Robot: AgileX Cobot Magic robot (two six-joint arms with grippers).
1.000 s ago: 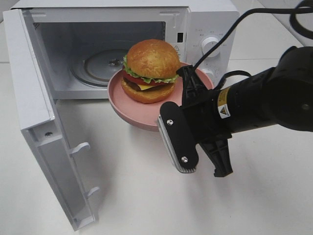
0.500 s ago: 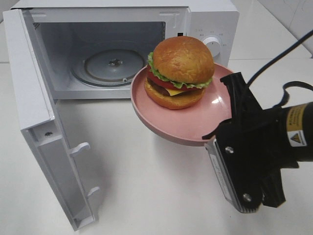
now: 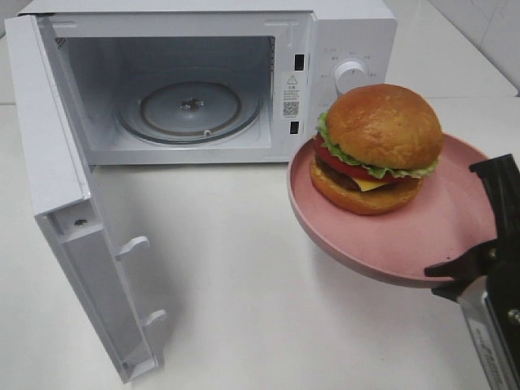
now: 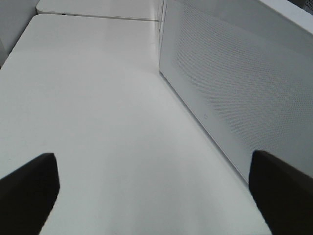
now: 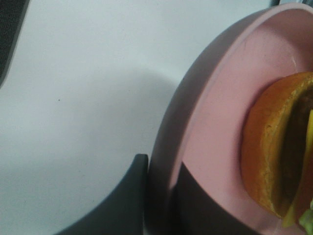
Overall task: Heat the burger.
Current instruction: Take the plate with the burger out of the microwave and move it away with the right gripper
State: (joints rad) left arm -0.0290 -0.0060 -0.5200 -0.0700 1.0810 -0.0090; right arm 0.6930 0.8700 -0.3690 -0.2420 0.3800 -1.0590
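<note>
The burger [image 3: 378,146], with a golden-brown bun, lettuce, tomato, cheese and patty, sits upright on a round pink plate [image 3: 333,236]. My right gripper [image 3: 481,258] is shut on the plate's right rim and holds it above the table, to the right of the open microwave [image 3: 349,32]. In the right wrist view the fingers [image 5: 122,205] clamp the plate rim [image 5: 215,103], with the burger [image 5: 271,147] beside them. My left gripper [image 4: 156,196] is open and empty over bare table, next to the microwave's open door; it does not show in the exterior high view.
The microwave door [image 3: 73,227] stands swung open at the left, reaching toward the table's front. The glass turntable [image 3: 191,110] lies bare inside the cavity. The control knob [image 3: 350,75] is just behind the burger.
My right gripper has carried the plate with the burger to the right and toward the front, away from the microwave opening. The arm has mostly left the view.
</note>
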